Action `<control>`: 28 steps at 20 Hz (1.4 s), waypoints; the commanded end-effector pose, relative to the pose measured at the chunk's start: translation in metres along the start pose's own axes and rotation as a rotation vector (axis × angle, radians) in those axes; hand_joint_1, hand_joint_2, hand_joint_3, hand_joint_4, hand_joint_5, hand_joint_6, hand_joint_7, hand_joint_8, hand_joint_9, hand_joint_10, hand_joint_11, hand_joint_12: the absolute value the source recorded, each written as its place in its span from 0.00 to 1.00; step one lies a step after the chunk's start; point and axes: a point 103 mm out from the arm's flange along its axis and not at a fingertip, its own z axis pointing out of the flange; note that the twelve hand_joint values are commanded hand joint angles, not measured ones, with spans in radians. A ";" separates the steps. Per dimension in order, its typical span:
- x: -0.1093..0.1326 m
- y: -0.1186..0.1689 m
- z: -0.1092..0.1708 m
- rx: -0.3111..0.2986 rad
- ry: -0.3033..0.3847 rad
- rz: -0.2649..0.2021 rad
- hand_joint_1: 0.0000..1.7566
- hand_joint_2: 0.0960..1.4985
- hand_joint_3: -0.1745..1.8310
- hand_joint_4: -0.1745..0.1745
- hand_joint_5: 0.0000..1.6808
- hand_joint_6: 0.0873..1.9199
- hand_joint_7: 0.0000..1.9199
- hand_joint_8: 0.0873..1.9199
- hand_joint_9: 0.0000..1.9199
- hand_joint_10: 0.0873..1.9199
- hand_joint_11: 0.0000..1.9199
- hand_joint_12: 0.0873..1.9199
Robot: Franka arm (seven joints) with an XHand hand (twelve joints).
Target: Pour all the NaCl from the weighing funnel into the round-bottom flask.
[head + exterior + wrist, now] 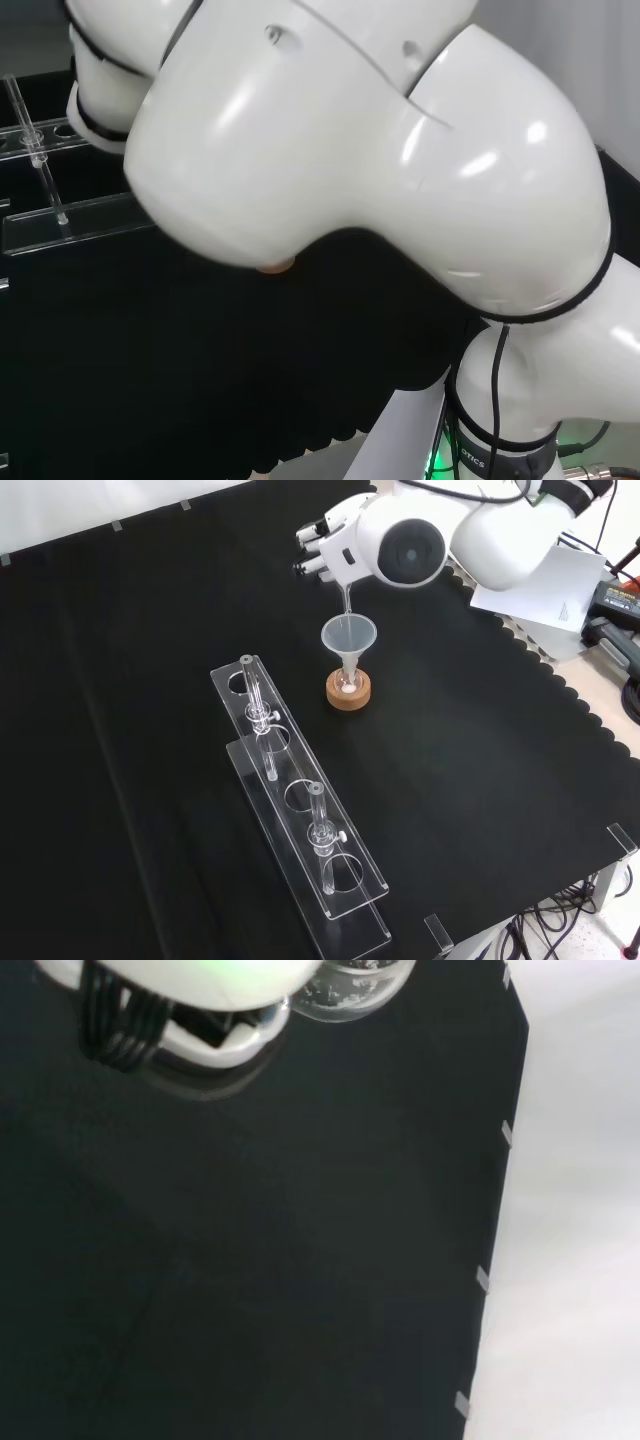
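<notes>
A: Head view first. What of the hand?

B: Not much. The arm's white links take up most of the frame. At upper left sits a clear rack on the black table.

A: Front view?

B: The hand is at top centre, partly behind the arm's round grey cap. A thin clear stem, the weighing funnel as I judge it, runs down from it, long axis close to vertical, its tip at the mouth of a wide funnel. That one sits in the flask on a cork ring. So the flask lies straight below the hand. White shows in the flask.

A: And the fingers?

B: They look curled at the weighing funnel's top, but the arm hides the contact, so I can't tell.

A: Wrist view?

B: A clear rounded vessel with white grains clinging inside sits beside the hand's white body, over black cloth. Pouring looks unfinished; keeping that stem over the funnel mouth is what matters.
</notes>
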 end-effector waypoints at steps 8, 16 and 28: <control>0.011 -0.001 -0.016 -0.025 -0.106 -0.005 0.65 0.38 0.43 1.00 0.77 0.30 0.29 0.31 0.51 0.09 0.45 0.49; 0.014 -0.002 -0.020 -0.041 -0.152 0.004 0.65 0.38 0.43 1.00 0.77 0.30 0.29 0.31 0.51 0.09 0.45 0.49; 0.013 -0.004 -0.023 -0.063 -0.244 0.024 0.65 0.38 0.43 1.00 0.77 0.31 0.29 0.31 0.51 0.09 0.45 0.49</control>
